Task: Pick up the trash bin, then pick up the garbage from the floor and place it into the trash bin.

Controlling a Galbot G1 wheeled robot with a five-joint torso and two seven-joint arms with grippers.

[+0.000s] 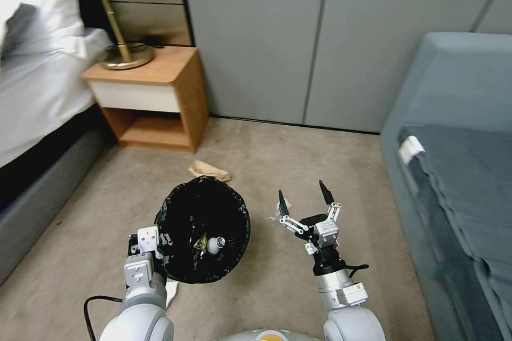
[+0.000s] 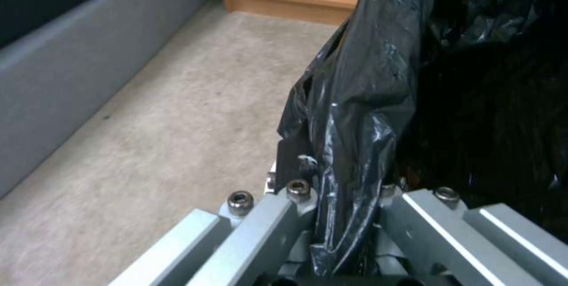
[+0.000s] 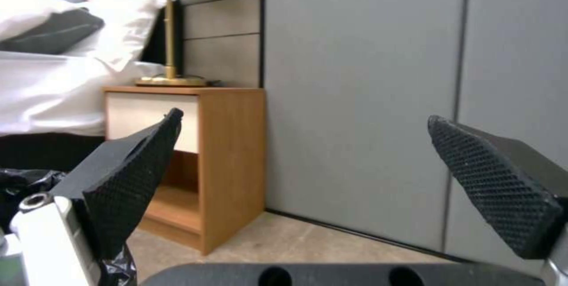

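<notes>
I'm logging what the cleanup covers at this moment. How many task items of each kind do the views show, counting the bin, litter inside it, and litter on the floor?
Round bin with crinkly black bag liner, held by the left gripper: 1
Small white plastic bottle inside it: 1
Foil wrapper scrap inside it: 1
Crumpled brown paper on the carpet: 1
White scrap on the carpet by the open right gripper: 1
White scrap on the carpet at the bin's near-left edge: 1
Total: 6

The trash bin [image 1: 202,229] is held up off the floor [image 1: 298,160], the left gripper [image 1: 162,248] at its near-left rim. The right gripper [image 1: 304,200] is to its right. Crumpled paper [image 1: 209,170] lies just behind the bin, the nightstand [image 1: 152,98] farther behind, left.
</notes>
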